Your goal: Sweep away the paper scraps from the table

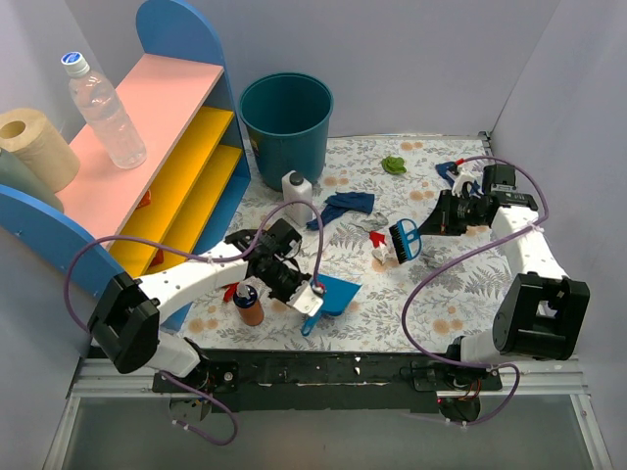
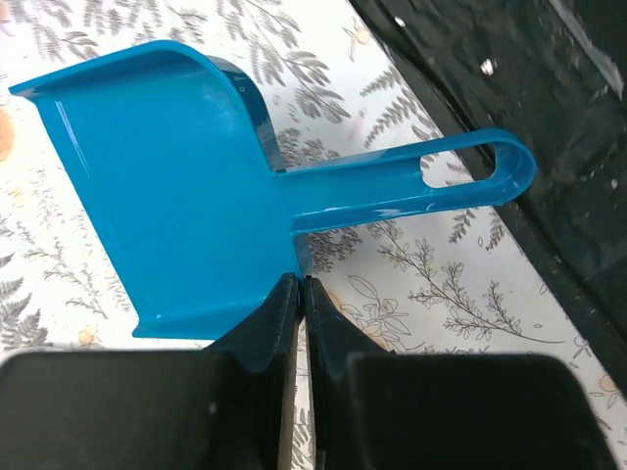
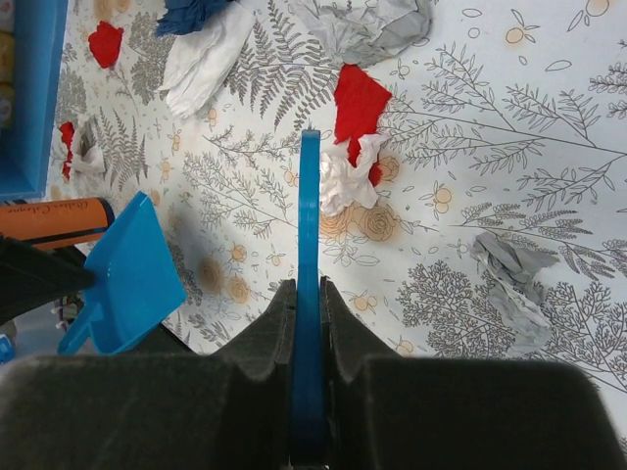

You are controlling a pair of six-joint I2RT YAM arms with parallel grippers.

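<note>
While clamped on dustpan (image 2: 167, 186), left tool (image 2: 299, 287) by orange bottle (image 1: 250, 305); right tool (image 3: 309, 290) on brush (image 1: 405, 240).

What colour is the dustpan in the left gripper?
The dustpan is bright blue, clearest in the left wrist view.

Right hand (image 3: 307, 291) is swallowing the brush (image 3: 310, 196) handle's end; left hand (image 2: 302, 286) is covering the dustpan (image 2: 167, 186) rim; a red scrap (image 1: 229, 291) is peeking out half-masked toward the worktop (image 1: 372, 315) near-left corner.
</note>
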